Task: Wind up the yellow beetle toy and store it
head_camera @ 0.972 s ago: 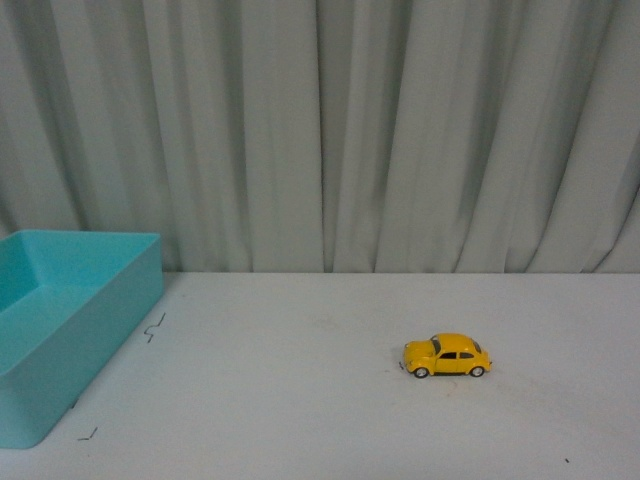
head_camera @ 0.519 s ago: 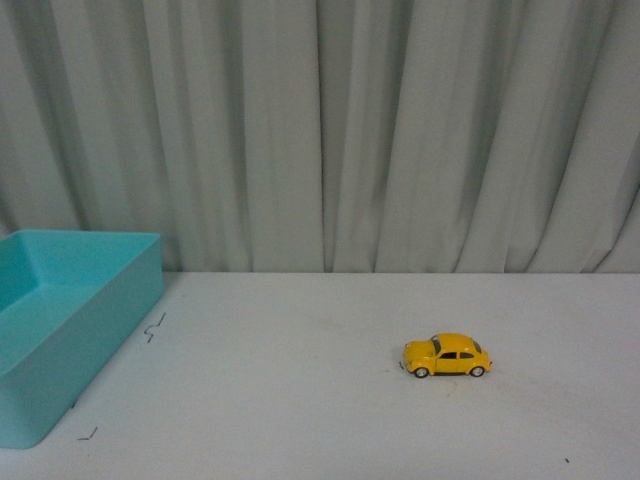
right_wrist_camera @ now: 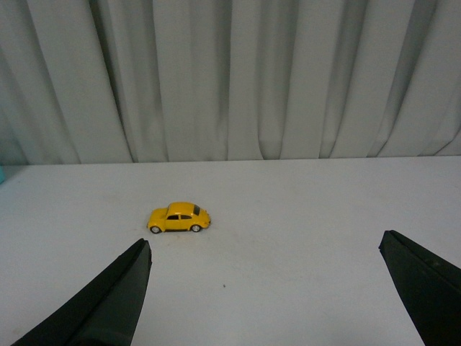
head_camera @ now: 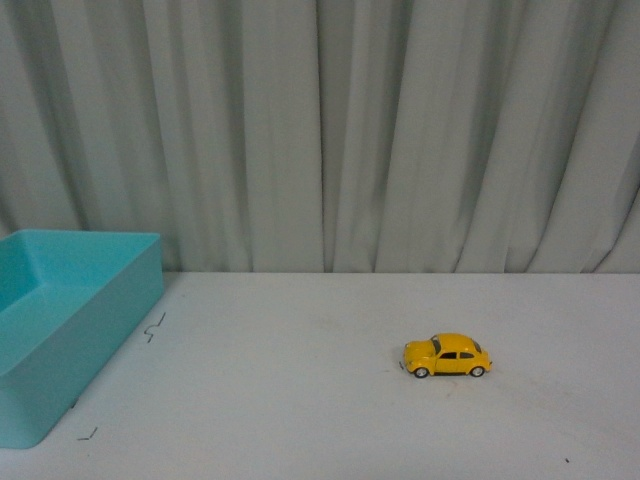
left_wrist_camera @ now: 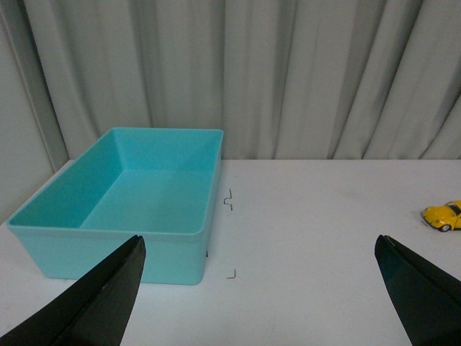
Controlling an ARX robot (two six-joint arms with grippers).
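Front view: finds yellow beetle toy (head_camera: 447,356) right of centre in the lower half of frame. Upright on its wheels, side-on to camera, on white table (head_camera: 300,410). Well apart from teal bin (head_camera: 95,345), which fills the lower left corner of frame and is cut off by the left edge. Inside of bin only partly visible here. Between bin and toy, near bin's wall, a few small dark marks (head_camera: 153,328) on the tabletop, too small to identify. Across the whole upper half of frame, grey pleated curtain (head_camera: 320,130). No arm in this view.

Left wrist view: shows left gripper (left_wrist_camera: 259,241) with black fingers spread wide and holding nothing. Above the table, not touching the bin ahead of it. Toy (left_wrist_camera: 443,215) barely in this shot, clipped by the frame edge.

Right wrist view: shows right gripper (right_wrist_camera: 266,238) spread equally wide, also with nothing between the fingers. Toy (right_wrist_camera: 179,218) ahead of it on bare tabletop, nearer one finger (right_wrist_camera: 108,303) than the other, clear of both. Not touching table as far as visible.
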